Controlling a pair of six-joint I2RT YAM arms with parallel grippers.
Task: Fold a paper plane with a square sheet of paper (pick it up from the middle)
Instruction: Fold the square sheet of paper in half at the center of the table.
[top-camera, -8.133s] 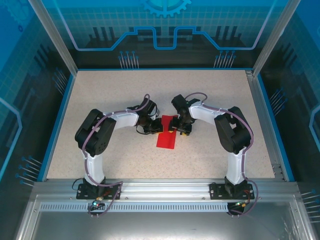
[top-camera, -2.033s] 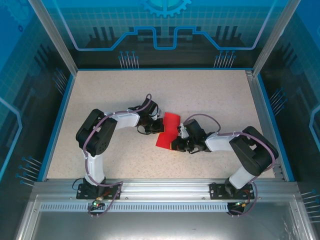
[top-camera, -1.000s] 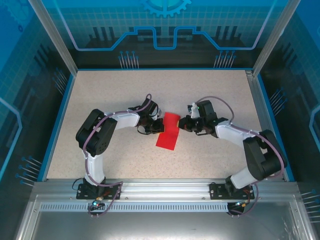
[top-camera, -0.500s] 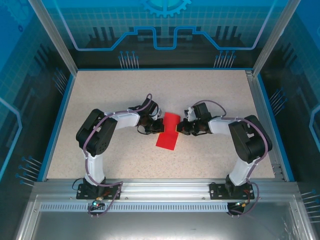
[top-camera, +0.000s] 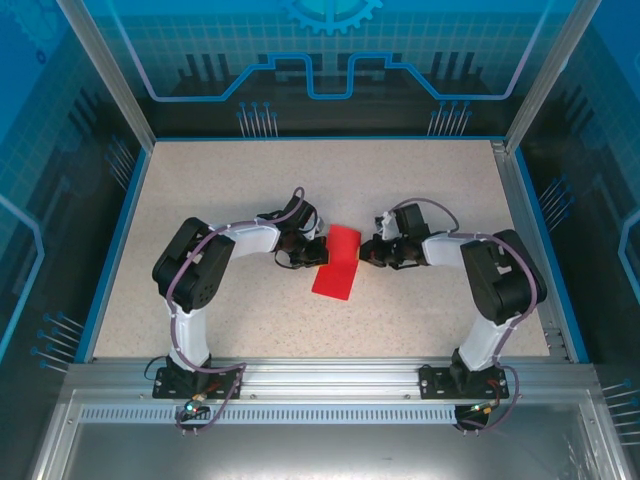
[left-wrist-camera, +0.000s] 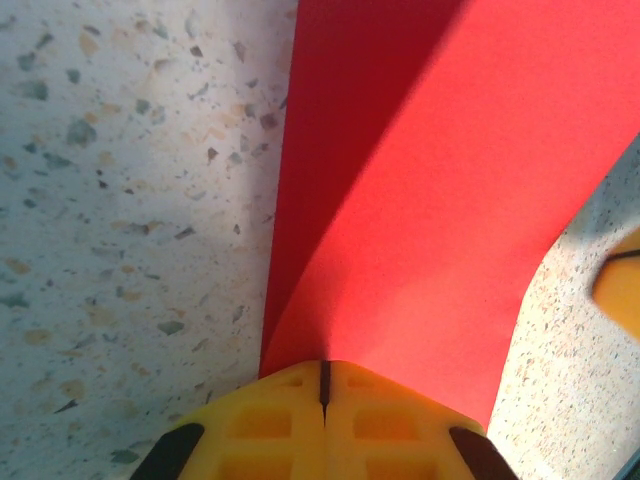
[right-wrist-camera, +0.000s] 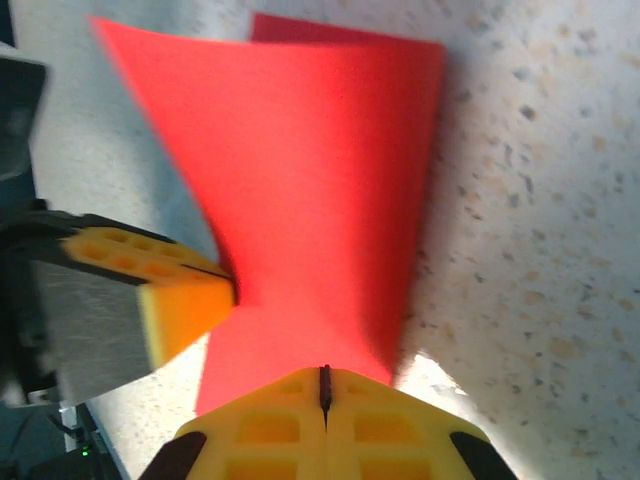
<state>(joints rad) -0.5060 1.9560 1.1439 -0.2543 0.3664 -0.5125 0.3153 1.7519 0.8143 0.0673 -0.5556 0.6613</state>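
Observation:
The square sheet of paper (top-camera: 338, 262) is bright red, folded into a long strip and lying mid-table. Its far half bends up from a waist in the middle (right-wrist-camera: 320, 200). My left gripper (top-camera: 317, 252) is at the strip's left edge, shut on the paper there. A crease runs out from the seam between its yellow fingertips (left-wrist-camera: 322, 366). My right gripper (top-camera: 365, 254) is shut at the opposite, right edge, with its closed tips (right-wrist-camera: 323, 372) resting against the red surface. The left gripper's yellow finger (right-wrist-camera: 185, 300) shows across the paper.
The speckled table (top-camera: 250, 190) is bordered by a blue rim and aluminium posts (top-camera: 525, 110). Both forearms lie low, converging on the paper from left and right. The arm bases (top-camera: 190, 375) stand at the near edge.
The right arm's elbow and upper link have swung out to the right, while its shut gripper stayed at the paper's right edge. The left arm and the paper have held still.

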